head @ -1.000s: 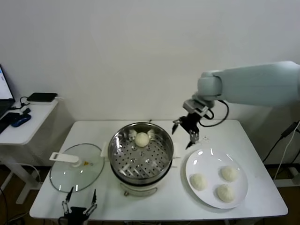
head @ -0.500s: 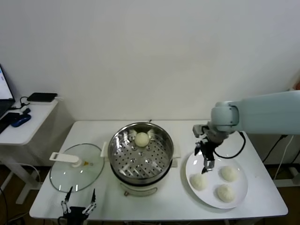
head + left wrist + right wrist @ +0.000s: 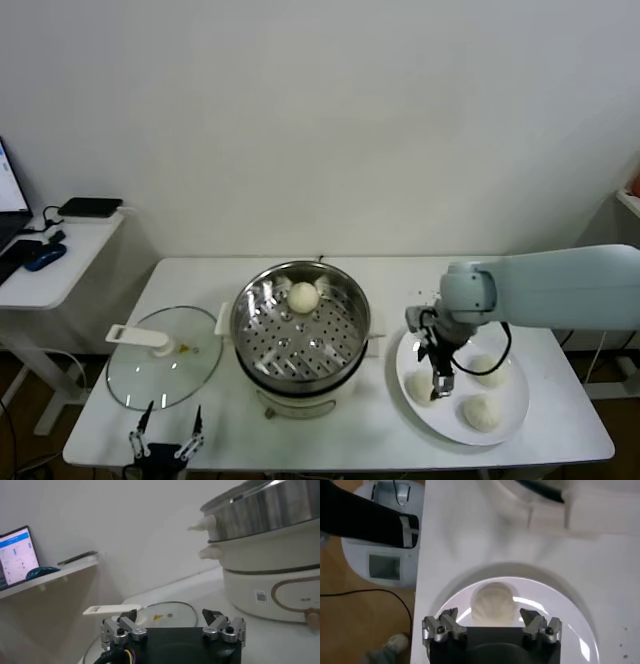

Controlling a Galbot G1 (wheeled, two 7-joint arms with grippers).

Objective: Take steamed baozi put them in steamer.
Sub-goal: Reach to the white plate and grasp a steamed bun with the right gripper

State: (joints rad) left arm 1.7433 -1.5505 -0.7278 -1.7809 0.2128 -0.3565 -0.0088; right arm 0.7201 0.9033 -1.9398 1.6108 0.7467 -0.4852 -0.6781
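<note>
Right gripper [image 3: 432, 378], jaws wide, is hovering over the nearest cream-white round dough bun [image 3: 418, 386] on the flat white plate [image 3: 510, 415] to straddle it for the shiny round steel steamer [image 3: 300, 322]; left gripper [image 3: 166, 438], open, is idling near the table's front edge.

Open perforated tray across most of steamer [image 3: 300, 330], single baozi [image 3: 303, 296] at twelve o'clock. Glass lid [image 3: 165, 357] lying flat at steamer's nine o'clock; plate [image 3: 510, 415] at three.
</note>
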